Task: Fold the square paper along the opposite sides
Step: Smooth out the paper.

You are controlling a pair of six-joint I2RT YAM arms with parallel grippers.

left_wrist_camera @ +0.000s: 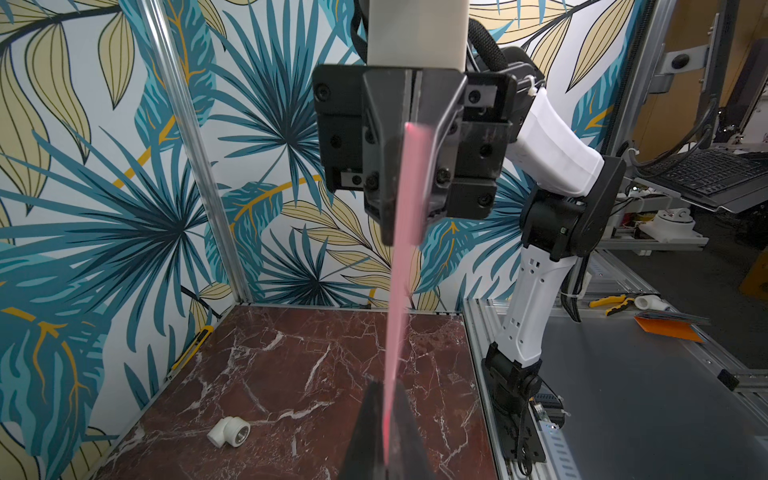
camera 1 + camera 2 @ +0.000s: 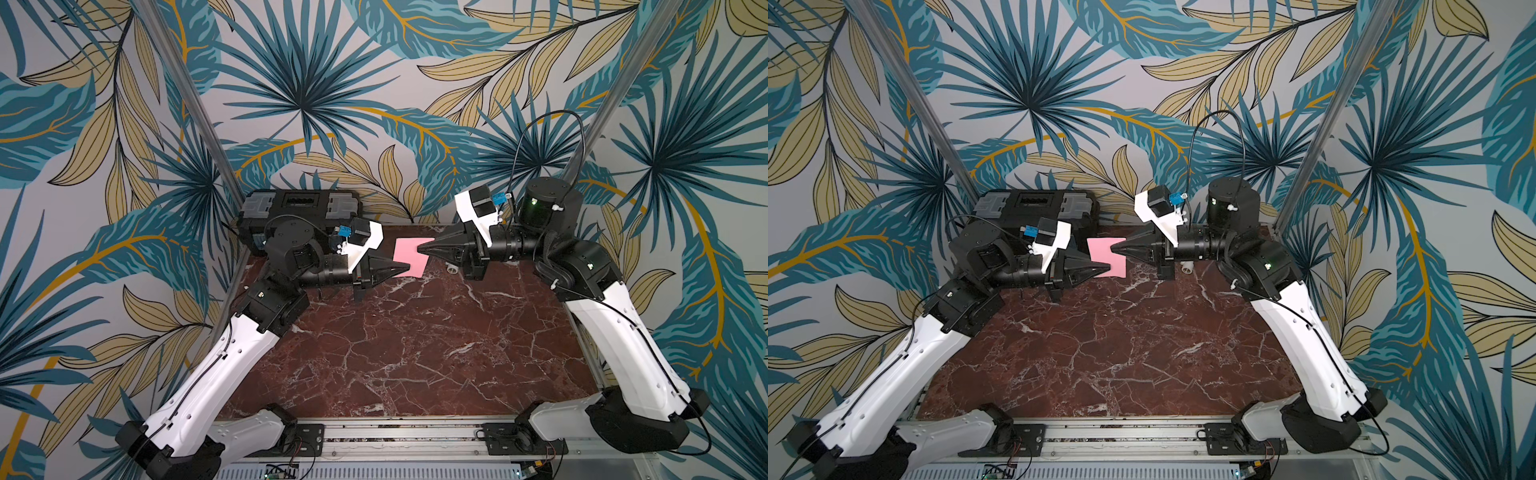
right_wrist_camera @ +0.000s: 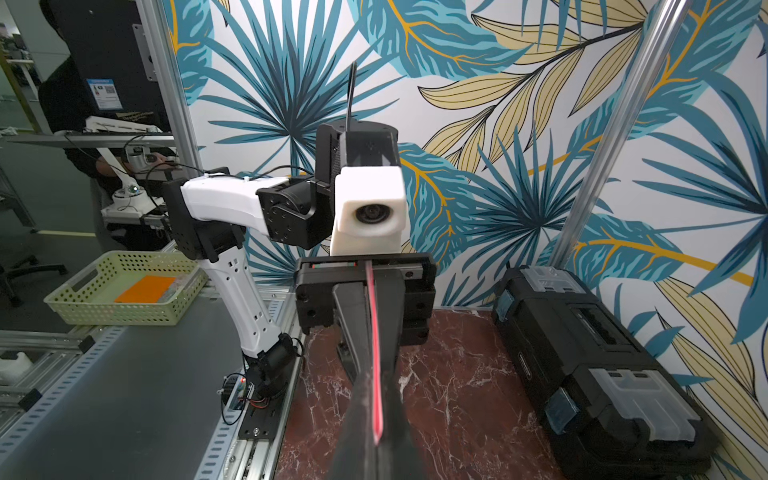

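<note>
Evidently mid-fold: the thin light-pink square paper sheet [image 2: 409, 257] hung above the red marble tabletop [image 2: 415, 353], its opposite sides pinched in the black left gripper [image 2: 404, 268] and right gripper [image 2: 422, 248]. Next, those sides likely needed bringing together, aligned.

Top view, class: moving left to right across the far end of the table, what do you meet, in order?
Black toolbox → left gripper → square paper, pinched by both → right gripper → white pipe elbow.
</note>
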